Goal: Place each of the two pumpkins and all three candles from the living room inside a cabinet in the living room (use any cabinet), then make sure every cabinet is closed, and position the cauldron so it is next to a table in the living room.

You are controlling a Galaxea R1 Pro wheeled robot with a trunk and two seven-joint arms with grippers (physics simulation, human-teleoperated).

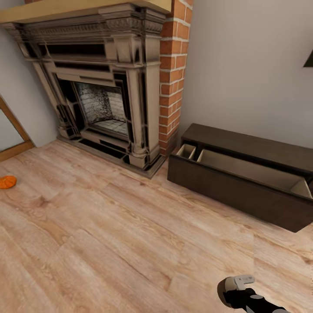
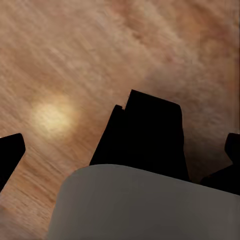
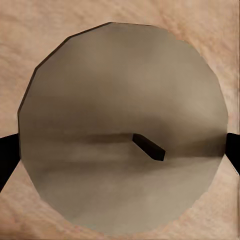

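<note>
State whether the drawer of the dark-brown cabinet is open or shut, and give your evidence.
Open. The cabinet's long drawer front stands forward of its body, showing the pale beige drawer insides from above.

Brick-flanked stone fireplace (image 1: pixel 104 82), pale wall (image 1: pixel 248 65), wood-plank floor (image 1: pixel 108 243)

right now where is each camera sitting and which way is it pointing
Head view: high on the robot, looking forward and down at the fireplace, the cabinet with its drawer open, a pumpkin on the floor; part of one arm shows at the bottom edge.
Left wrist view: by the left tool, facing the floor, with nothing between its dark fingers.
Right wrist view: by the right tool, facing a candle's round top.
Shared: all three see wood floor.
</note>
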